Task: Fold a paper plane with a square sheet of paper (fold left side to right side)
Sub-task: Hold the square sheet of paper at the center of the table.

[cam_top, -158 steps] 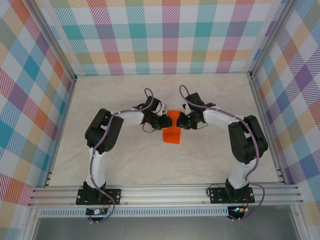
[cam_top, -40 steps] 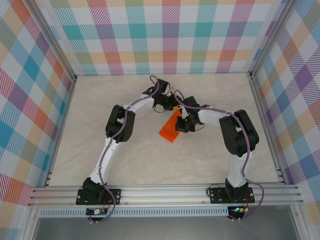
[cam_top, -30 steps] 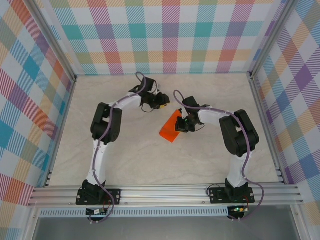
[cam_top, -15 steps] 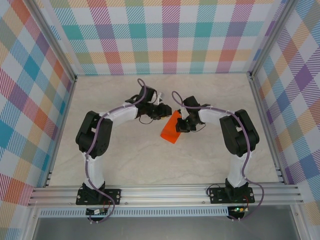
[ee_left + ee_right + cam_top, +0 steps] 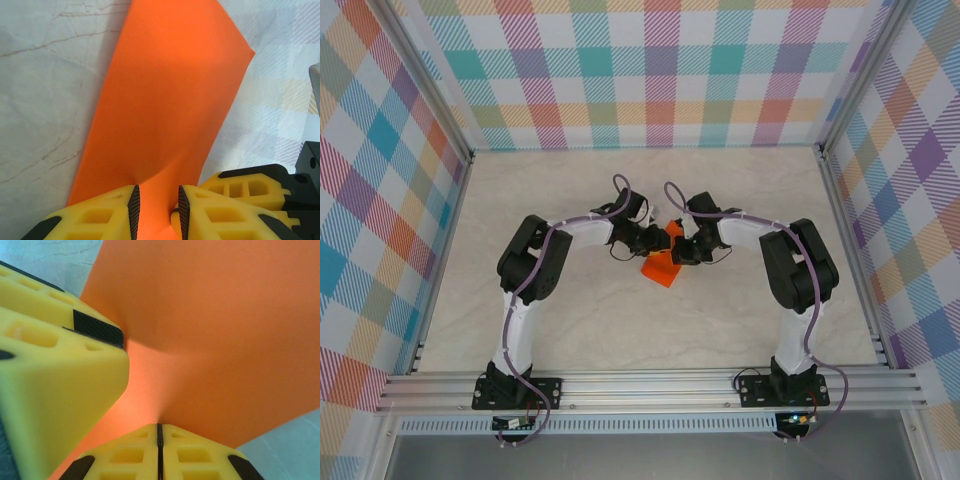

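- Claws first: the left claw (image 5: 657, 240) and the right claw (image 5: 683, 248) meet over the middle of the table (image 5: 570, 330). The left one is at 9 o'clock and the right one at 3 o'clock.
- Between them is the square sheet of paper (image 5: 661, 268), bright orange, its free part extending toward 7 o'clock.
- On the left wrist camera, the left claw's pads (image 5: 134, 207) stand slightly apart, with the sheet running between them toward 12 o'clock.
- On the right wrist camera, the right claw is pressed together on the sheet's edge, and the paper puckers at the seam.
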`<move>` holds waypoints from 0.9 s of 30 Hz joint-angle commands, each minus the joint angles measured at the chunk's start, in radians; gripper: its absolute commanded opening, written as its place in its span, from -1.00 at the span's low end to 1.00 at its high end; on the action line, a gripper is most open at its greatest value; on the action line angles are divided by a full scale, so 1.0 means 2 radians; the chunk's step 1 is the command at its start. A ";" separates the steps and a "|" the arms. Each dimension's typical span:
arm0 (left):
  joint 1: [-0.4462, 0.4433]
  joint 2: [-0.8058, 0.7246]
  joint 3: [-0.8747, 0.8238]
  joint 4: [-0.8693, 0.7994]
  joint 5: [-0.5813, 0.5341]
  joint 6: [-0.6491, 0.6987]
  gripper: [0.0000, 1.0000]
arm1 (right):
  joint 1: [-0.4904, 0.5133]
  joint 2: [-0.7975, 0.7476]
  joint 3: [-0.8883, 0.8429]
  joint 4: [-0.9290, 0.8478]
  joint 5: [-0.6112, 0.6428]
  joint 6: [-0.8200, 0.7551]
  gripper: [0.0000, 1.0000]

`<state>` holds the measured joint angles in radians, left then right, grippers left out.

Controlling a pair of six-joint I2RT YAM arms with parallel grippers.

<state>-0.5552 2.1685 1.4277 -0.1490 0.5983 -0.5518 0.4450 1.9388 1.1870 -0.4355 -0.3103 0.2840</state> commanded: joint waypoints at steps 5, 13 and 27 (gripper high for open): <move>-0.005 0.004 -0.018 -0.005 -0.017 0.018 -0.42 | -0.039 -0.080 -0.043 0.014 -0.044 0.044 -0.81; -0.011 0.004 -0.021 -0.003 -0.025 0.018 -0.43 | -0.080 -0.076 0.000 0.051 -0.079 0.088 -0.81; -0.014 -0.004 -0.021 -0.009 -0.025 0.023 -0.45 | -0.059 0.061 0.075 0.050 -0.058 0.126 -0.82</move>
<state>-0.5629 2.1643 1.4143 -0.1314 0.5854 -0.5362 0.3199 2.0289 1.3037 -0.3153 -0.4370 0.5190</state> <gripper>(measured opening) 0.277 0.091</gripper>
